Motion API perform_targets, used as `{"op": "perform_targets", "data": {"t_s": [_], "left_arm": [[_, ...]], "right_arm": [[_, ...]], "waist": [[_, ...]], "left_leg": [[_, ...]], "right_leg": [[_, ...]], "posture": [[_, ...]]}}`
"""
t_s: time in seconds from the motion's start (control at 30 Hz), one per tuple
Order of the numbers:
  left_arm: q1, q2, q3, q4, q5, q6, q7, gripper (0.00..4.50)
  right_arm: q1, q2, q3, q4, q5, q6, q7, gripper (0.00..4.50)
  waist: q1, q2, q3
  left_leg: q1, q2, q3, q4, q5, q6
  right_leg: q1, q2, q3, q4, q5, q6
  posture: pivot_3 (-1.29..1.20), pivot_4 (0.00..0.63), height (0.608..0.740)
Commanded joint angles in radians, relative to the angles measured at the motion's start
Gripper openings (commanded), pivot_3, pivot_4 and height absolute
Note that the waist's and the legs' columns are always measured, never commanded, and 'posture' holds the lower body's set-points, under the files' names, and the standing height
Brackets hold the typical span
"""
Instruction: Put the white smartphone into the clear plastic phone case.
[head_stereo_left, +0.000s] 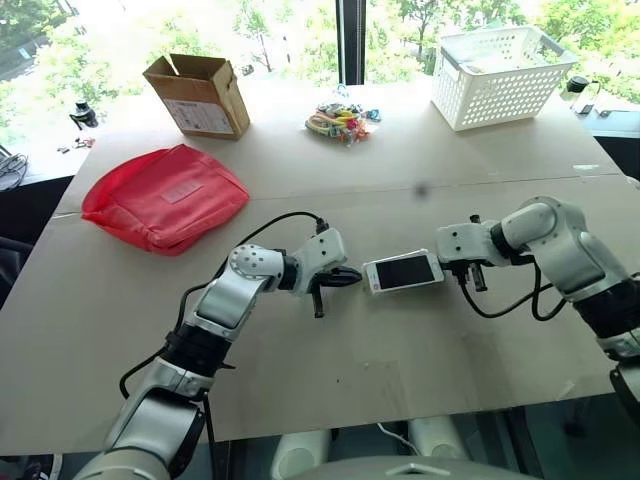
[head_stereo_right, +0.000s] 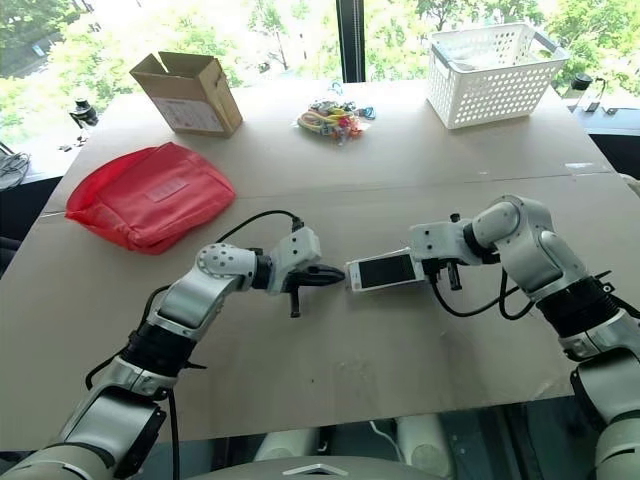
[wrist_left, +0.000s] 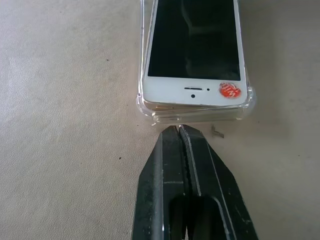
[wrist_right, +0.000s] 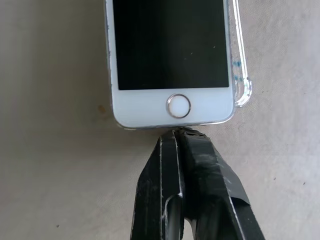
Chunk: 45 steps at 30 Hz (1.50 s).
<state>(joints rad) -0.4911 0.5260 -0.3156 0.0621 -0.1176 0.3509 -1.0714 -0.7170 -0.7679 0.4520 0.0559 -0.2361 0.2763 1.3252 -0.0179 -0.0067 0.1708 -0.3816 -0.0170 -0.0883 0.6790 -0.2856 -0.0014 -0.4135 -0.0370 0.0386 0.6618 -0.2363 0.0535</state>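
The white smartphone (head_stereo_left: 403, 271) lies screen-up near the middle of the bench (head_stereo_left: 400, 380), its long axis running across the robot's front from left to right, tilted slightly. Its earpiece end, marked with a small red sticker (wrist_left: 230, 90), points toward the left pincer (head_stereo_left: 349, 277); its home-button end points toward the right pincer (head_stereo_left: 441, 266). The phone sits on the clear plastic phone case (wrist_left: 150, 107), not squarely in it: at the earpiece end the case's rounded corners and lip stick out past the phone, and in the right wrist view one long edge of the shell shows as a glinting strip beside the phone.

The phone is a slim slab with rounded corners, a white bezel and a dark glossy screen that mirrors the surroundings. The case is colourless and thin, visible mostly by its shiny rim. The bench is matte, pale beige, faintly speckled.

The left arm reaches in with its forearm angled toward the centre, wrist bent so the pincer points sideways at the phone's end; its black fingers are pressed together, tips just at the case's lip. The right arm bends in from the other side, its pincer also pressed together, tips meeting the phone's home-button edge.
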Motion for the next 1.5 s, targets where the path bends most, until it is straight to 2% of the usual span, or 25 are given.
{"op": "perform_targets", "data": {"t_s": [0.03, 0.53, 0.97, 1.27, 1.5], "left_arm": [[-0.004, 0.006, 0.001, 0.005, 0.014, -0.016, 0.003, 0.00], [-0.004, 0.001, 0.001, 0.014, 0.021, -0.030, 0.008, 0.00], [-0.001, -0.020, 0.002, 0.022, 0.030, -0.052, 0.038, 0.00], [-0.047, -0.017, 0.032, 0.126, 0.103, -0.158, 0.112, 0.00], [-0.062, 0.005, 0.098, 0.134, 0.060, -0.159, 0.109, 0.00]], "right_arm": [[-0.038, 0.011, -0.007, -0.012, -0.014, -0.026, -0.012, 0.07], [-0.103, 0.105, 0.052, 0.087, -0.126, -0.247, -0.080, 0.07], [-0.034, 0.132, 0.025, -0.047, -0.088, -0.141, 0.016, 0.07], [-0.050, 0.030, -0.070, -0.062, -0.097, -0.022, 0.027, 0.07], [0.001, -0.059, -0.164, -0.065, -0.020, 0.087, 0.019, 0.07]], "waist": [[0.000, 0.000, 0.000], [-0.002, 0.000, 0.000], [-0.008, 0.000, 0.000], [-0.009, 0.000, 0.000], [-0.009, 0.000, 0.000]], "left_leg": [[0.000, 0.000, 0.000, 0.000, 0.000, 0.000], [0.001, 0.000, 0.001, 0.000, 0.000, 0.000], [0.002, 0.000, 0.000, 0.000, 0.000, 0.000], [0.002, 0.000, 0.000, 0.001, 0.000, 0.000], [0.000, 0.000, -0.001, -0.001, 0.000, 0.000]], "right_leg": [[0.000, 0.000, 0.000, 0.000, 0.000, 0.000], [0.000, 0.000, 0.000, 0.000, 0.000, 0.000], [0.001, 0.001, 0.001, 0.001, 0.000, 0.000], [0.001, 0.000, 0.000, 0.001, 0.000, 0.000], [0.000, 0.000, 0.000, -0.001, 0.000, 0.000]], "posture": [[0.00, 0.150, 0.740], [0.00, 0.150, 0.740], [0.00, 0.150, 0.740], [0.00, 0.150, 0.740], [0.00, 0.150, 0.740]]}}
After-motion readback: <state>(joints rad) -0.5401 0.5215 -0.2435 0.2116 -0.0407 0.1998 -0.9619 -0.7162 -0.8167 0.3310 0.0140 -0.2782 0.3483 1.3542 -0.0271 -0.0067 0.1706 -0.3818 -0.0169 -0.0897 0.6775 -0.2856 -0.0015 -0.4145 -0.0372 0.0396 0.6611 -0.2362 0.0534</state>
